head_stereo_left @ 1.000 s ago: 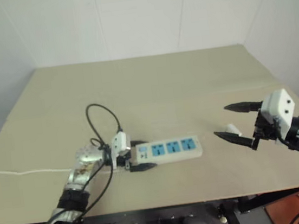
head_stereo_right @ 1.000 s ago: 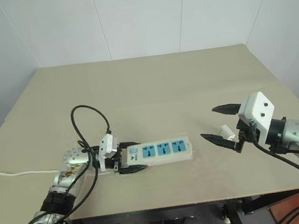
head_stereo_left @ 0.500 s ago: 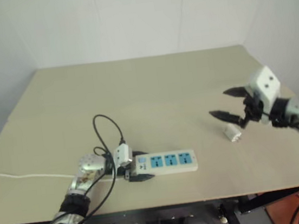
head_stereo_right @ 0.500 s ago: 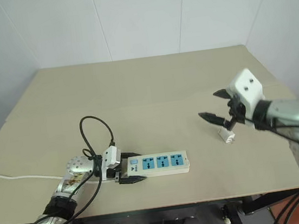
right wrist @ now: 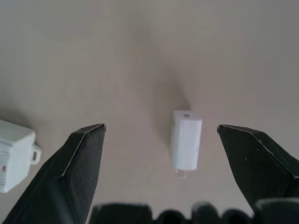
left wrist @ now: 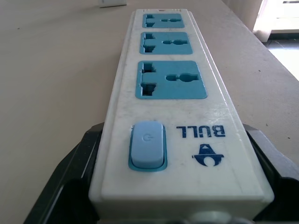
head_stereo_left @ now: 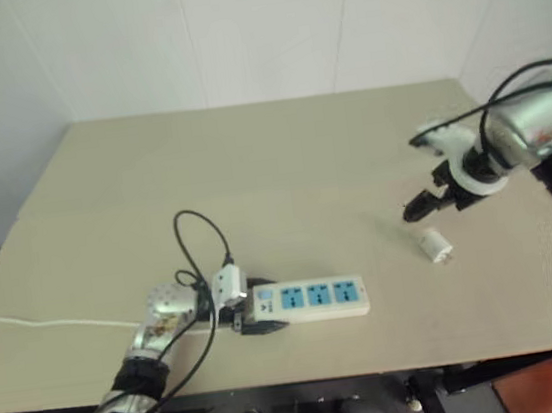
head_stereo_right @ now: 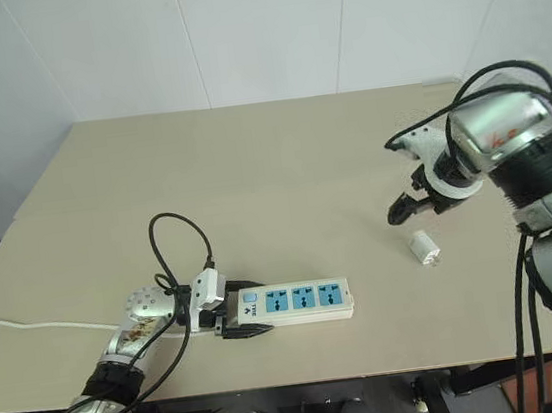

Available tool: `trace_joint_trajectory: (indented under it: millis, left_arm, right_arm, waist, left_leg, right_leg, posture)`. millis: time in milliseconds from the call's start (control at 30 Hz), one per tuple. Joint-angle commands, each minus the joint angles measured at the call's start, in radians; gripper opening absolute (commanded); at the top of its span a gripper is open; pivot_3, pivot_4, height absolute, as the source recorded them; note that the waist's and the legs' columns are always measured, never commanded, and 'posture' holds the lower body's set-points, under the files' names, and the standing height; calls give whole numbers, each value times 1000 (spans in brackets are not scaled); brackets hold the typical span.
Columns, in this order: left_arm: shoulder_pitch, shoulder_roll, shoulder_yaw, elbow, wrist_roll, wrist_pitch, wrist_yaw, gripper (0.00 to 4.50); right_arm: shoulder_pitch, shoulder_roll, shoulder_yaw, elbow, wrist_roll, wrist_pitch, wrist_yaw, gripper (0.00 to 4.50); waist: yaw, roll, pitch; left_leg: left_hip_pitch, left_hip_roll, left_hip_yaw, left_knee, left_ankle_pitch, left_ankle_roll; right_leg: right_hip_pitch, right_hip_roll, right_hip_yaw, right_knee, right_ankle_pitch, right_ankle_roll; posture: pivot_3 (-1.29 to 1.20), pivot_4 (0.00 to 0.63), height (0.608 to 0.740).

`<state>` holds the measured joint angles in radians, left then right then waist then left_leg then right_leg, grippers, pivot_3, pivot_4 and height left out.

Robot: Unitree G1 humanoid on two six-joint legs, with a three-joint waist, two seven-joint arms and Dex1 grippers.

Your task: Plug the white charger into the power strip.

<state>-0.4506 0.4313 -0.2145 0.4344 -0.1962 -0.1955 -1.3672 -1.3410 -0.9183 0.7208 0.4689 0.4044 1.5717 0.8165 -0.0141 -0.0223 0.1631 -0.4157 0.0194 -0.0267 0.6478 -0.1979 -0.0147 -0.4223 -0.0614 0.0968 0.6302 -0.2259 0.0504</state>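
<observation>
Beige bench [head_stereo_right: 280, 156] against white walls. Power strip [head_stereo_right: 293, 302] lies flat near the front edge, about at the centre from left to right, 3 blue socket panels facing up, switch end toward the left arm. Left claw [head_stereo_right: 237, 315] sits at that switch end, black fingers [left wrist: 70, 186] on either side of the strip body, clamped on it; left wrist view shows the pale blue switch closest, then the 3 sockets running away. Thin white cord [head_stereo_right: 28, 323] trails off toward the bench's left edge. A black cable [head_stereo_right: 175, 249] loops above the left wrist.

White charger [head_stereo_right: 423, 249] lies on its side on the bench, well apart from the strip, off to its right, touching nothing. Right claw [head_stereo_right: 404, 206] hangs above it, pointing steeply down, fingers [right wrist: 79, 163] spread wide apart, empty. In the right wrist view the charger [right wrist: 185, 139] sits between the 2 fingertips, closer to one of them, metal prongs toward the bottom of the picture.
</observation>
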Motion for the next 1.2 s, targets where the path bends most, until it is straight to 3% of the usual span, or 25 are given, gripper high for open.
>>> trace_joint_trajectory:
  millis: [33, 567, 1200]
  left_arm:
    - [27, -6, -27, 14, 28, 9, 13, 3343]
    - [52, 8, -28, -10, 35, 13, 29, 3343]
    - [87, 25, -25, -73, 34, 50, 51, 3343]
  right_arm:
    - [-49, 22, 77, 141, -100, -122, 78, 4500]
    - [-25, 218, 49, 554, -353, -369, 258, 4500]
    - [7, 312, -27, 650, -513, -444, 393, 4500]
  waist:
    - [-2, 0, 0]
    - [-6, 3, -1]
    - [-25, 3, -2]
  left_leg:
    - [0, 0, 0, 0, 0, 0]
    - [1, 0, 0, 2, 0, 0]
    - [1, -1, -1, 3, 0, 0]
  right_leg:
    - [0, 0, 0, 0, 0, 0]
    - [1, 0, 0, 3, 1, 1]
    - [1, 0, 0, 4, 1, 1]
  posture:
    - [0, 150, 740]
    - [0, 150, 740]
    - [0, 150, 740]
